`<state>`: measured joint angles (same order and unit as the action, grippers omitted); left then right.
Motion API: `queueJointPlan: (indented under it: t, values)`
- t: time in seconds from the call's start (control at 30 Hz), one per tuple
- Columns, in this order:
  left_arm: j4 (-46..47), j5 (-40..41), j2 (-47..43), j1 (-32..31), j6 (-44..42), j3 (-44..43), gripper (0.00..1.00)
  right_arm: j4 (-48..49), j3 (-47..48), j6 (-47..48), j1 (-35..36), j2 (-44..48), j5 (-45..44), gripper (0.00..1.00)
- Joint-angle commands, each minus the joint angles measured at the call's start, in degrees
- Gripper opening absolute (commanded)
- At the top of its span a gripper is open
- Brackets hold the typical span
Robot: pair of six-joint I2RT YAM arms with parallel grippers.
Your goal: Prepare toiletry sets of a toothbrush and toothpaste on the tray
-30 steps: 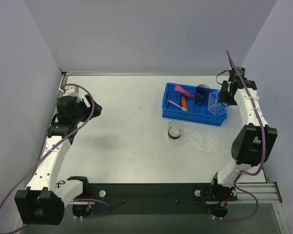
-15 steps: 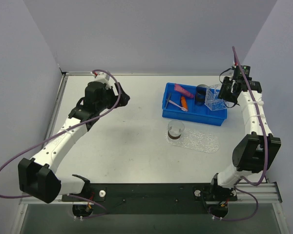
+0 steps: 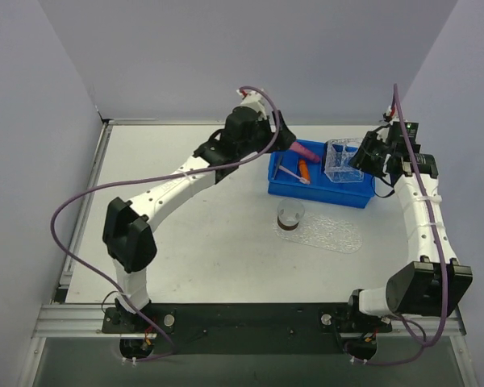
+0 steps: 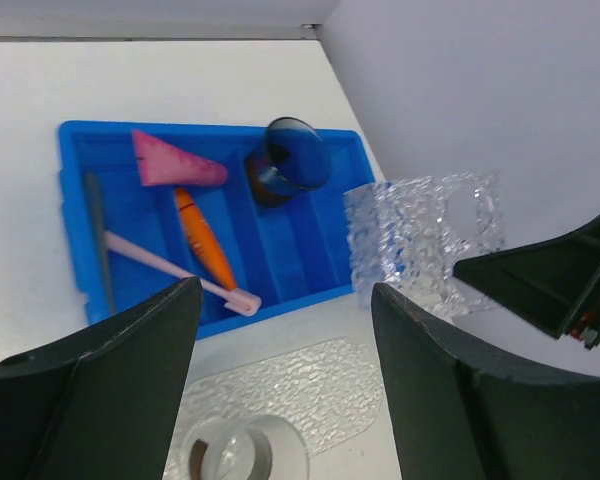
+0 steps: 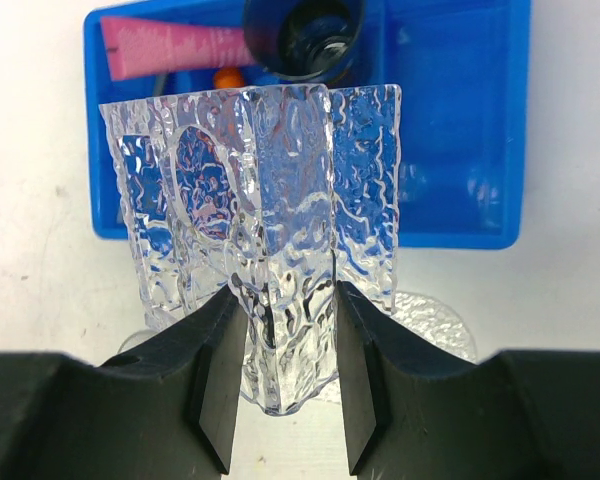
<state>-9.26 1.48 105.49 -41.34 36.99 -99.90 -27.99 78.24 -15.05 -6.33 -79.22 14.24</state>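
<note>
Lying slantwise in the bin (image 4: 290, 240), the toothbrush (image 4: 170, 265) rested with its head by the wall that faced the tray (image 4: 280, 380). It crossed the lower end of the orange tube (image 4: 202, 238). The pink tube (image 4: 175, 165) lay in the same bin toward the far wall, near a blue cup (image 4: 288, 160). The tray itself sat flat on the table (image 3: 194, 226), just in front of the bin, with a clear cup (image 3: 290, 214) standing at its left end (neither tube nor brush had reached it).

Above the bin's left half hung the left gripper (image 4: 280, 298). Its jaws were spread wide and nothing was between them; bin, tubes and brush showed through the gap in the wrist view.

Over the bin's right end, the right gripper (image 5: 287, 298) was clamped on a clear, bumpy-walled holder (image 5: 250, 200). Its two fingers (image 5: 215, 380) pinched the holder's lower part from either side. The holder was held upright and clear of the bin, with a round hole visible in one wall.
</note>
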Motion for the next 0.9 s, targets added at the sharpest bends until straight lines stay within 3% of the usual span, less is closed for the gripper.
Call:
queueJointPlan:
  t: [0.0,0.17,0.57,0.87]
  values:
    - [1.08,-1.48,5.85,-3.3,0.36,-10.91,0.79,2.85,-2.82,-2.7,2.19,5.21,3.16,0.0]
    - [1.26,-3.41,10.78,-5.41,1.59,-14.27,0.79,3.47,-6.25,-3.32,4.65,8.64,3.16,0.0]
    - [-3.31,-2.17,12.63,-9.02,-0.69,-14.71,0.77,4.87,-8.27,-5.25,5.45,10.14,3.16,0.0]
    - [-5.77,-3.76,15.09,-10.43,-1.05,-17.0,0.66,5.57,-9.42,-5.96,5.8,10.75,2.99,0.0]
